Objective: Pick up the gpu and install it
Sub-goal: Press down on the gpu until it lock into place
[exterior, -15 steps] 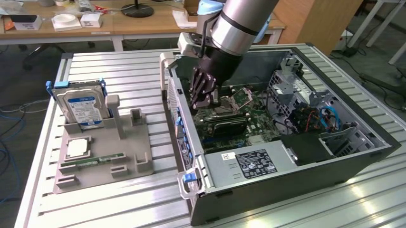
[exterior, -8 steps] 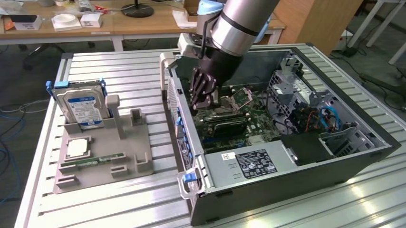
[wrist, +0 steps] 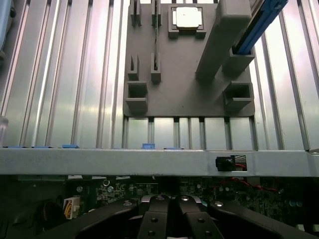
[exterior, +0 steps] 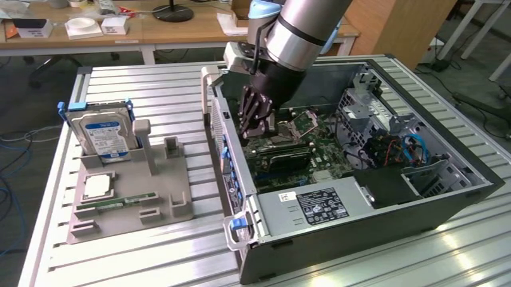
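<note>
Arm (exterior: pixel 300 36) angled down, jaws shut

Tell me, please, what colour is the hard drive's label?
Blue and white, on the hard drive standing in the grey holder; best in the exterior view.

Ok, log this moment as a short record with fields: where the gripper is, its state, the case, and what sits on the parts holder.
gripper: shut, down inside the open computer case, just above the green motherboard
held item: cannot tell from these views
black computer case: lying on its side, side panel off, on the ribbed aluminium table
grey plastic parts holder: on the table at the exterior view's left of the case
on the holder: blue-labelled silver hard drive standing upright; square silver processor chip; slim green RAM stick
</note>
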`<act>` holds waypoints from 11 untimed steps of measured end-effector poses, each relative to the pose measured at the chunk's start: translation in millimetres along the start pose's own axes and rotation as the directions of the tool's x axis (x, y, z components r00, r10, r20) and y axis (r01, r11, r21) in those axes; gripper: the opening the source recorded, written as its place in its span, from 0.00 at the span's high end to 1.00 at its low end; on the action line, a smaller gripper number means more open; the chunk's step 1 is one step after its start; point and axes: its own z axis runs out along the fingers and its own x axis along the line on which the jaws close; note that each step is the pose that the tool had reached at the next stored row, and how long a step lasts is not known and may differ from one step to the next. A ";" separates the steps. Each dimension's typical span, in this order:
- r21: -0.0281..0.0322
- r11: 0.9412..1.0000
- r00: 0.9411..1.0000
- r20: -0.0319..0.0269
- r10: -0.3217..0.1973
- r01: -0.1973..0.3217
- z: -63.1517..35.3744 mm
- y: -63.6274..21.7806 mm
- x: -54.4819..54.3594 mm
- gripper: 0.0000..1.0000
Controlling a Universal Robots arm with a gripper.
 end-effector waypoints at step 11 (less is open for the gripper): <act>-0.006 1.000 1.000 0.000 0.000 0.000 -3.4 -9.8 -0.4 0.90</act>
